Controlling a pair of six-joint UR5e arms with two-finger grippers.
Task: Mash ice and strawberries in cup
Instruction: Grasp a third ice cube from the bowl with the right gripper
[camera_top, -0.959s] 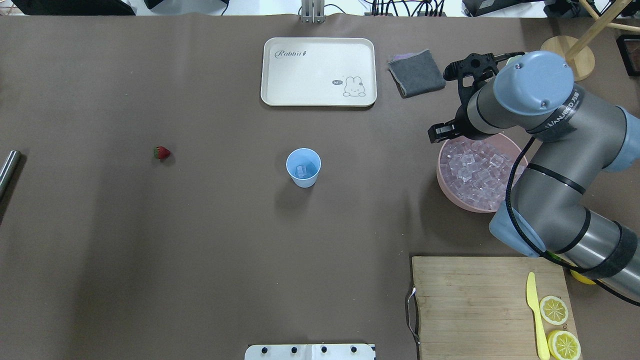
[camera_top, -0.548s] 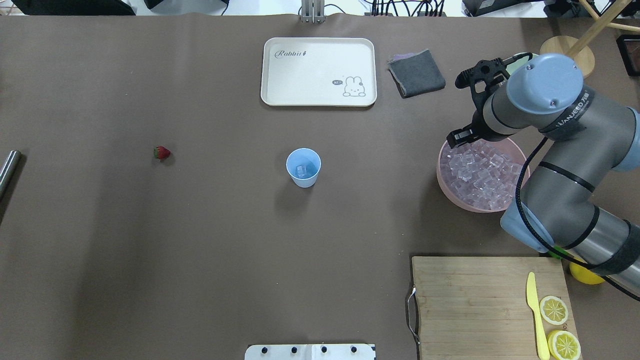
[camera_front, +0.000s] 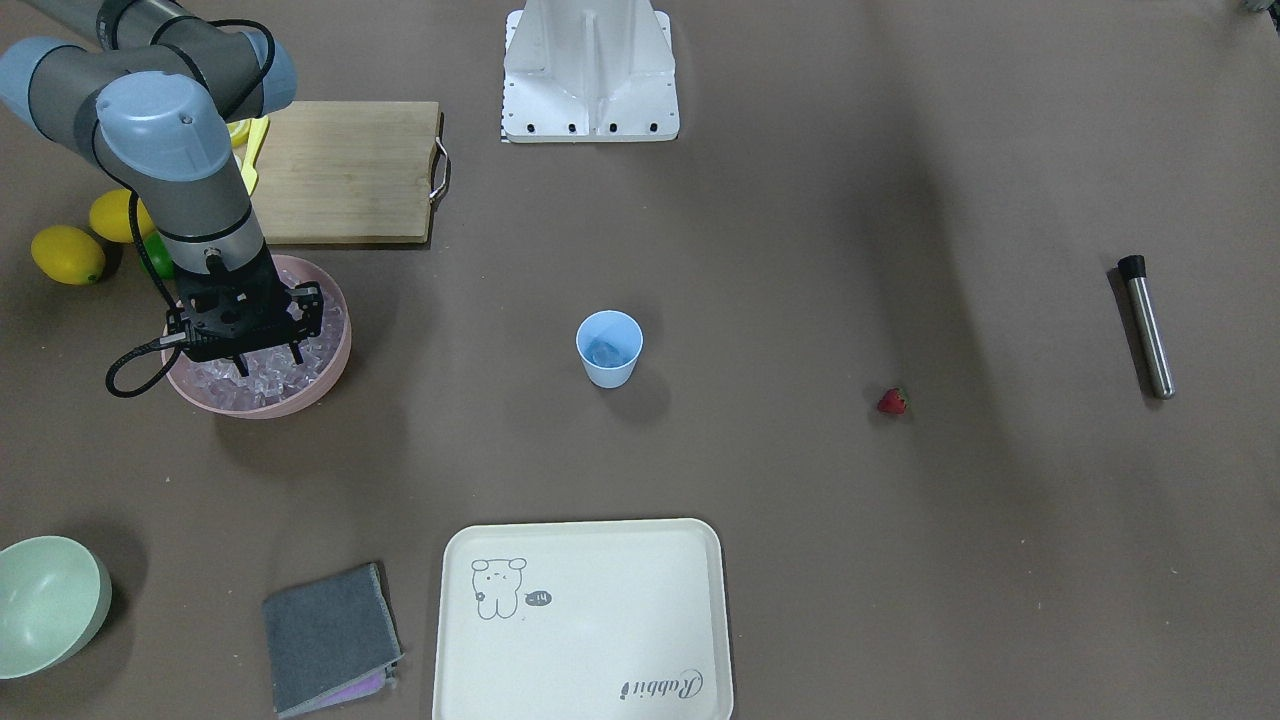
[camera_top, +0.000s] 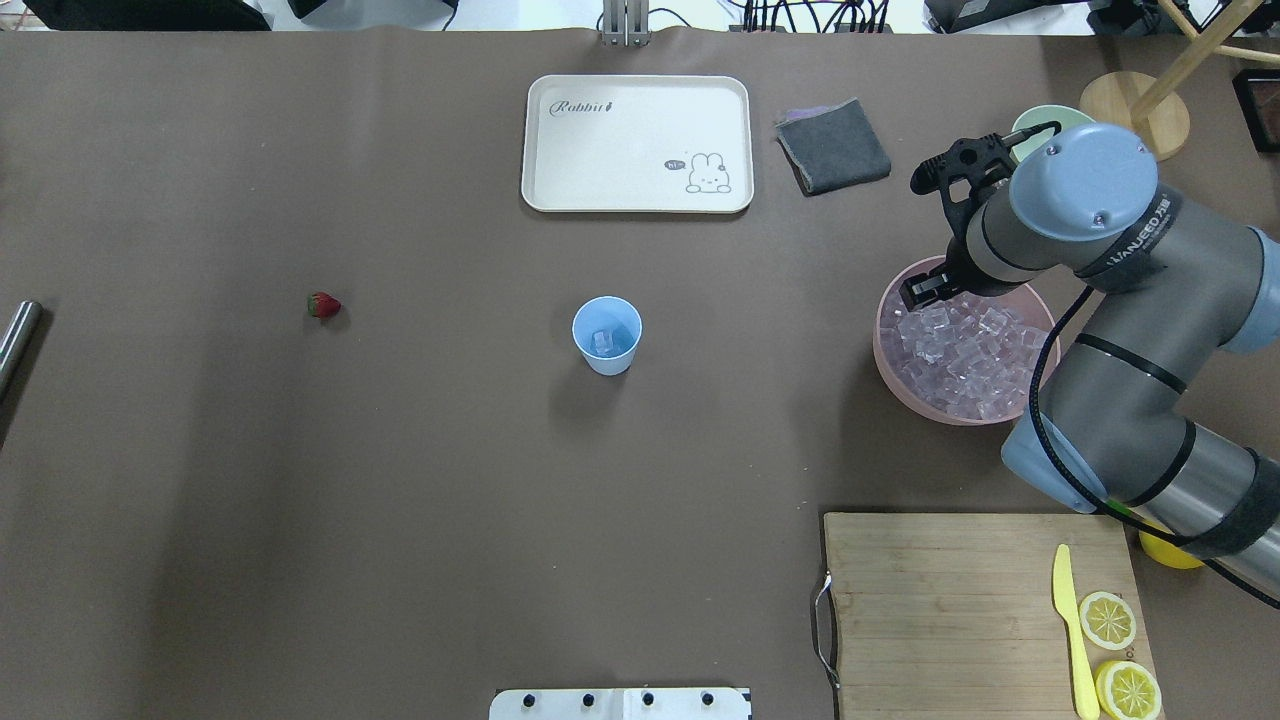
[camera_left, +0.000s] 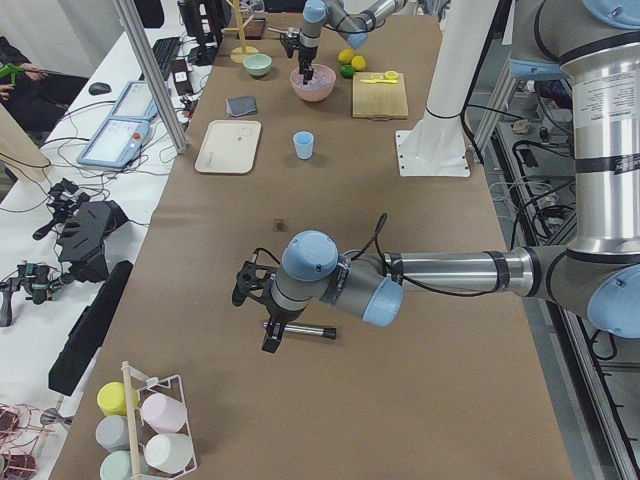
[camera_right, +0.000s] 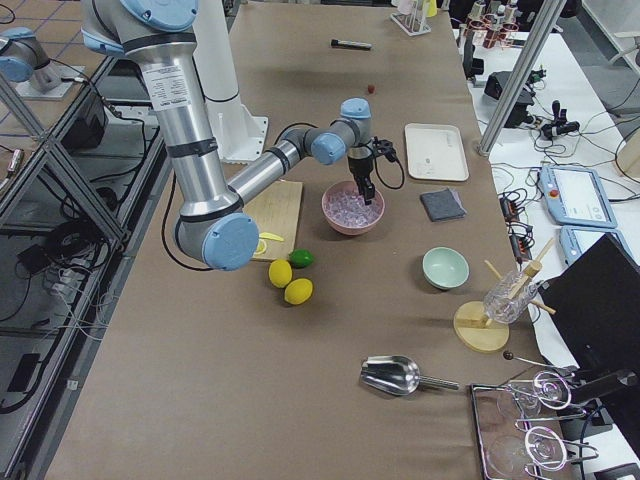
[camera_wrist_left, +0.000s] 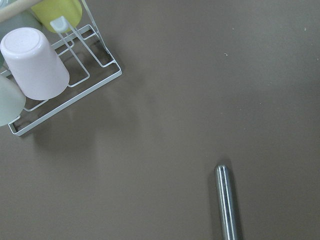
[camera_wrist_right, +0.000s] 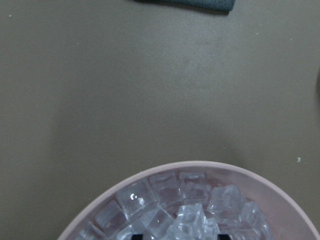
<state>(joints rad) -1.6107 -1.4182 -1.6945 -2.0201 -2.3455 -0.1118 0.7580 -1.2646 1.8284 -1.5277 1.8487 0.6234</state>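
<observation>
The light-blue cup stands upright mid-table with an ice cube inside; it also shows in the front view. The strawberry lies alone on the table far to the left. A pink bowl holds several ice cubes. My right gripper is open and points down into the bowl's far side, fingertips above the ice. My left gripper shows only in the left side view, beside a steel muddler; I cannot tell whether it is open or shut.
A cream tray and a grey cloth lie at the far side. A wooden cutting board with a yellow knife and lemon slices is near right. A pale green bowl and lemons flank the pink bowl.
My right gripper has moved right and lowered from beside the pink bowl's rim into the bowl over the ice. The cup and strawberry have not moved.
</observation>
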